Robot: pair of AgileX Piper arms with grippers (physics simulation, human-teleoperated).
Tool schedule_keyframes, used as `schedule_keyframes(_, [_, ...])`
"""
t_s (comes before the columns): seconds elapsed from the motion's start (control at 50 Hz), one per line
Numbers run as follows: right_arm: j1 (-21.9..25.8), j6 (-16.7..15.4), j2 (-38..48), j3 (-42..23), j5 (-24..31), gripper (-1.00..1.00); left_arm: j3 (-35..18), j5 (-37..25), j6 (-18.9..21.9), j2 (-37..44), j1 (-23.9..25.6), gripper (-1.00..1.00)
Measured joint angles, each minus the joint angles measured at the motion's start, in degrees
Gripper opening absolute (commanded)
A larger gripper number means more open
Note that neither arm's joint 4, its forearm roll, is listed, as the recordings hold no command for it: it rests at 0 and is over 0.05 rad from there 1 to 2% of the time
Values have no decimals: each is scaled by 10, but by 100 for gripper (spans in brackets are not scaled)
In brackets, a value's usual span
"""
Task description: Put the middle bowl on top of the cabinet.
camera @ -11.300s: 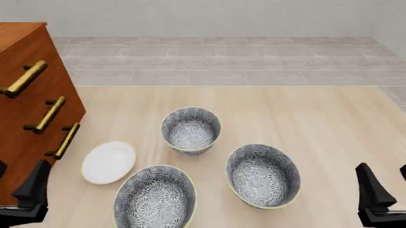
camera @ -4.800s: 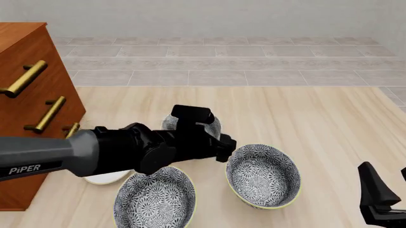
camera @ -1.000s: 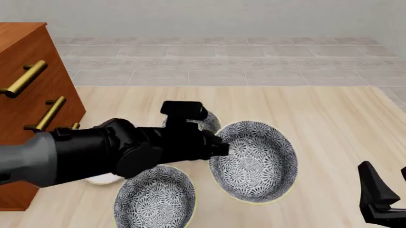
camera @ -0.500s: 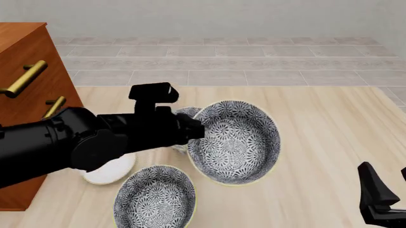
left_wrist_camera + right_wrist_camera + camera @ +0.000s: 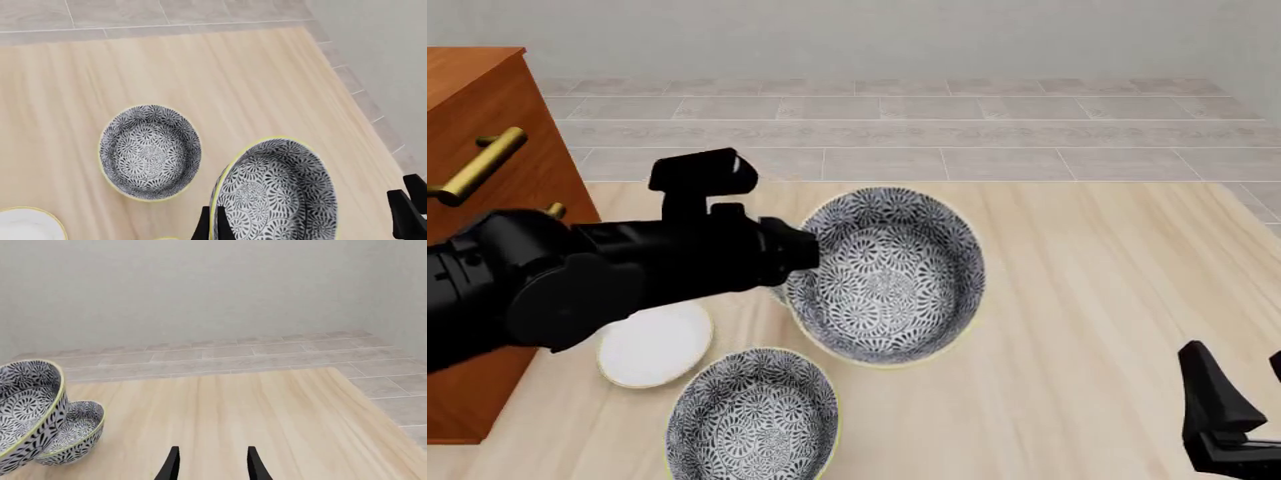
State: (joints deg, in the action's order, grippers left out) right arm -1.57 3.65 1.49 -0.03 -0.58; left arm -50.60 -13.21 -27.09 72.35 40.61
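A simulated home-like room is showing here: a pale light-wood bench [image 5: 1094, 290] is standing on a grey tiled floor [image 5: 894, 130] before a plain pale wall [image 5: 200, 290]. A tall reddish-brown wooden cabinet with brass bar handles [image 5: 474, 100] and blue-grey flower-patterned ceramic bowls [image 5: 754, 415] are suggesting a kitchen or dining corner.

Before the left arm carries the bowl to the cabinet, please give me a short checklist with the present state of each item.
1. Left gripper shut on the middle bowl rim: ok.
2. Bowl lifted off the table: ok.
3. Bowl level: not ok, it is tilted.
4. Cabinet top free: cannot tell, mostly out of view.
5. Right gripper away from the path: ok.
6. Small bowl untouched: ok.
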Motion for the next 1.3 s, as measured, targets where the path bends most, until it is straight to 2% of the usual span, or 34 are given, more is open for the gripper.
schedule_keyframes(0.34, [5,-4,8,0,-6,100,-10,-45,-8,-22,-35,-100])
schedule_keyframes(0.7, [10,-5,7,0,-6,100,-35,-97,-37,-51,-66,-100])
schedule_keyframes(1.3, [11,-4,6,0,-6,100,-95,-204,-56,-65,-154,-100])
